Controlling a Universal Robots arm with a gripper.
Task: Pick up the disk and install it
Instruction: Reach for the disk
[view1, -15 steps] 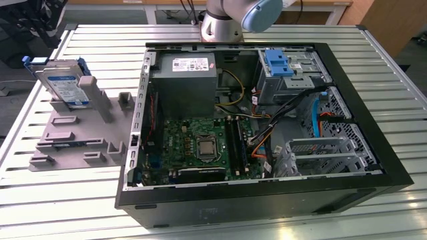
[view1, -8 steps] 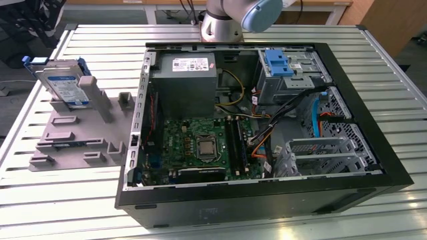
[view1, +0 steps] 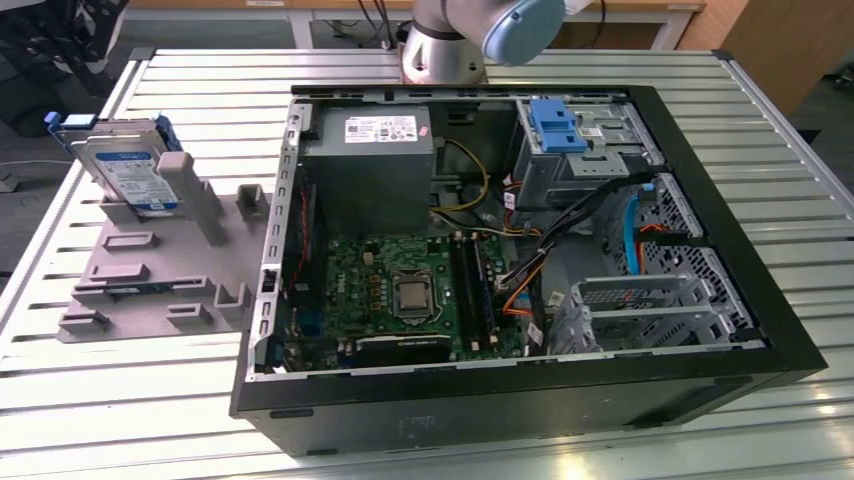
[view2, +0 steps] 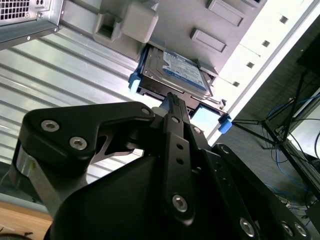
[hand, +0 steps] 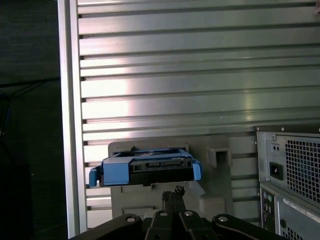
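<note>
The disk (view1: 134, 175), a silver drive with a white-and-blue label in a blue bracket, stands tilted on edge in a grey holder (view1: 147, 270) on the exterior view's left. In both wrist views the disk (view2: 172, 70) (hand: 150, 167) lies just beyond my gripper (view2: 172, 97) (hand: 173, 192). The black fingers are pressed together with nothing between them. A small gap separates them from the disk's edge.
An open computer case (view1: 747, 300) lies on the slatted metal table (view1: 134, 400), showing its motherboard (view1: 400, 290), a grey power supply (view1: 367, 150), a blue latch (view1: 554, 125) and metal drive cages (view1: 641, 300). The arm's base (view1: 461, 40) stands behind the case.
</note>
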